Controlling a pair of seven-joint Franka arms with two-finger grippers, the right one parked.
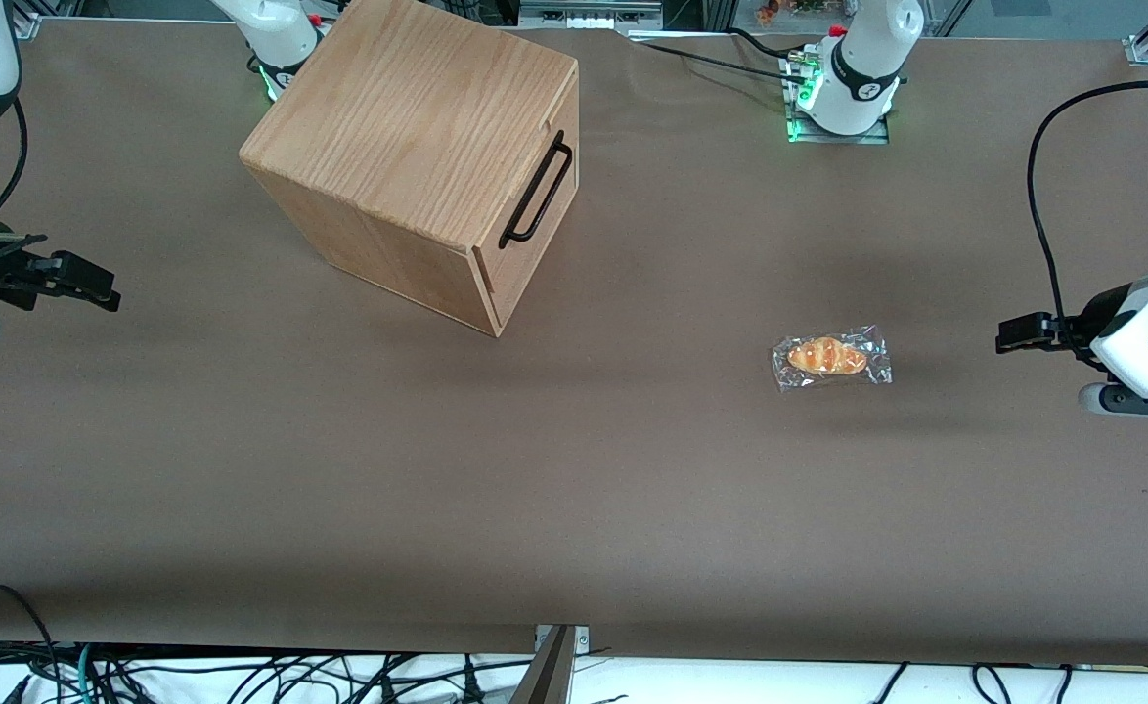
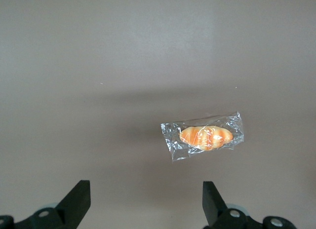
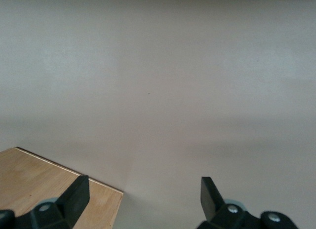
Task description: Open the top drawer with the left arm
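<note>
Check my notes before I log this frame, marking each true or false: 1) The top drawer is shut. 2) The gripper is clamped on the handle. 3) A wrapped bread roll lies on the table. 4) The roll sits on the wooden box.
1) True: the top drawer sits flush in its casing.
2) False: the gripper is open, far from the handle, toward the working arm's end.
3) True: the wrapped bread roll lies on the table.
4) False: it lies on the table, apart from the wooden box.
</note>
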